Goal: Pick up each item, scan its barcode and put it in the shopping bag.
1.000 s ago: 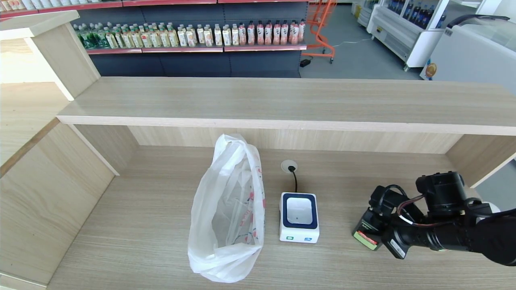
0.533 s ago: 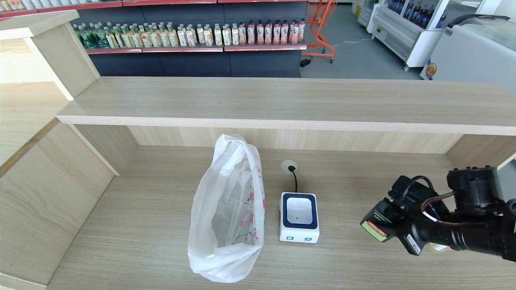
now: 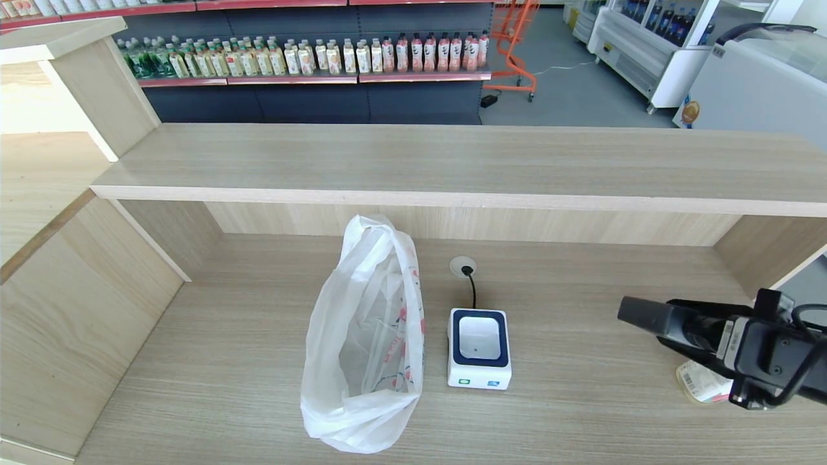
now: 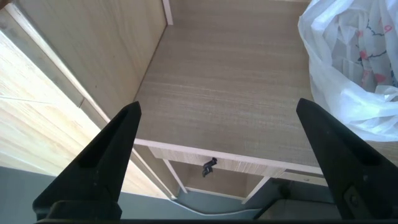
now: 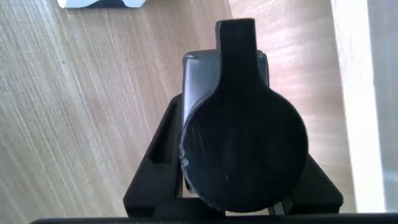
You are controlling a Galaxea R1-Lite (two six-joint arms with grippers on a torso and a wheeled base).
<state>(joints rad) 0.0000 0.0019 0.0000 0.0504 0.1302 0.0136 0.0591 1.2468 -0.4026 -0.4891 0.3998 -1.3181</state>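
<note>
Gripping a black round-faced pack, right jaws hang lower right over the pale wooden surface; left jaws gape.

Wide-spread tool near shopping bag

Bright, even daylight; soft shadows, bowed edges

place: shop | checkout counter | scanner | drink shelves | freezers
</note>
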